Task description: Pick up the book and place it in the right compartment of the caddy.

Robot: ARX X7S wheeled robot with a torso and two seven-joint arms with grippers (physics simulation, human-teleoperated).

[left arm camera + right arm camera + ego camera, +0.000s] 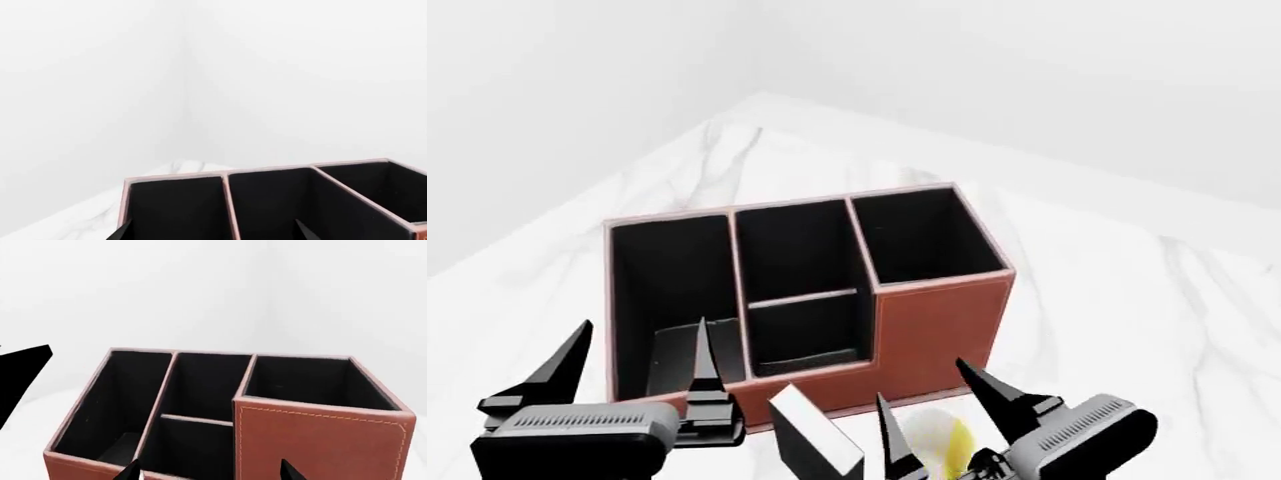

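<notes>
Both tools agape, empty: left tool [641, 350], right tool [928, 410]; leathery caddy [941, 320], boxy book [814, 432].

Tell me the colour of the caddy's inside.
Black inside the caddy, clearest in the right wrist view.

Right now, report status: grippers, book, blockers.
Left gripper open, empty. Right gripper open, empty. Book on the table in front of the caddy, ungrasped; right compartment empty. Mug beside book, under right gripper.

Black book [814, 432] tilted before reddish-brown caddy [941, 320], right compartment [924, 237] empty
</notes>
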